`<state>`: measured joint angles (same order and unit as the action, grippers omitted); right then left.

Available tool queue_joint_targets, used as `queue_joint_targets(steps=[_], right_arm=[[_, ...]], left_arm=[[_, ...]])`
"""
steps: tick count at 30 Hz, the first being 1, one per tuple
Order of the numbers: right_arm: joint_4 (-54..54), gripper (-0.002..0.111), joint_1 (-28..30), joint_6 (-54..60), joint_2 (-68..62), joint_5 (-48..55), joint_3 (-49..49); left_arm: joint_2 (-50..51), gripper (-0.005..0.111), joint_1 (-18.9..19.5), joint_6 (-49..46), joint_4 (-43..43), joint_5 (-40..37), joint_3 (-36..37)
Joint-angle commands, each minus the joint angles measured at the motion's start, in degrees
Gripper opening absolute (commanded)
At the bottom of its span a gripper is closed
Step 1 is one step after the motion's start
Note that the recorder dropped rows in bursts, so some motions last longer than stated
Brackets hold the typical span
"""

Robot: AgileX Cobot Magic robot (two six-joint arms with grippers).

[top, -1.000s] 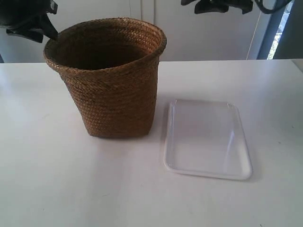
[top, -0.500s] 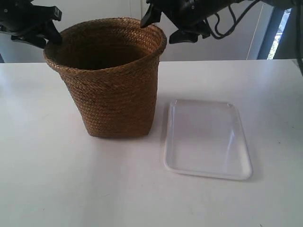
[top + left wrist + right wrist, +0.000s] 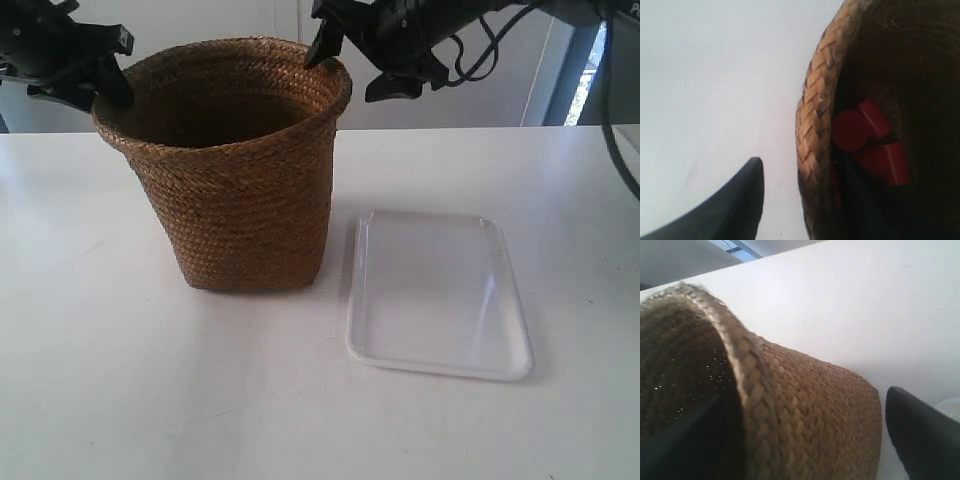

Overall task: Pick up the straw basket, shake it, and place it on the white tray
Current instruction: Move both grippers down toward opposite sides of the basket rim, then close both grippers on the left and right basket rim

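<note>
- Braided straw basket (image 3: 240, 170) stands upright on the white desk (image 3: 120, 380), base flat and not yet raised. The white tray (image 3: 437, 295) lies bare just beside it at its 3 o'clock, not touching.
- Left claw (image 3: 805, 170) is spread astride the rim, one finger outside and one inside. A gap shows between the outer finger and the straw, so there is no pinch.
- Right claw (image 3: 805, 405) is likewise spread astride another stretch of rim, its outer finger clear of the wall.
- Red cylinders (image 3: 862, 135) lie inside the basket.
- Judgement: the grasp stage is in hand. The next move calls for both claws to press together on the rim evenly before any lift, lest the basket tilt.
</note>
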<state>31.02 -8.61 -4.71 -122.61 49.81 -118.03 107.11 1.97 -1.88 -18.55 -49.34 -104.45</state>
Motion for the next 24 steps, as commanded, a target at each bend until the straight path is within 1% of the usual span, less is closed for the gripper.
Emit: queue_joint_targets(steps=[1,8,12,19,24], right_arm=[[-0.92,0.080,-0.44,-1.32,-0.32,0.84,-0.13],[-1.15,0.080,-1.12,-1.97,-2.18,1.16,-0.13],[-3.74,0.079,-1.12,-3.37,-2.53,0.93,-0.40],[-5.25,0.065,-1.12,-4.55,-2.90,1.93,-2.74],[-5.25,0.062,-1.12,-4.55,-2.90,3.29,-2.83]], left_arm=[[1.48,0.052,0.03,-0.47,-1.49,-2.52,-0.27],[1.61,0.052,0.01,-0.95,-3.90,-1.24,-0.27],[1.61,0.052,0.01,-1.23,-4.60,-1.24,-0.27],[1.61,0.052,0.01,-1.23,-4.60,-1.24,-0.27],[1.73,0.051,-0.25,-1.23,-5.45,-1.14,-0.27]])
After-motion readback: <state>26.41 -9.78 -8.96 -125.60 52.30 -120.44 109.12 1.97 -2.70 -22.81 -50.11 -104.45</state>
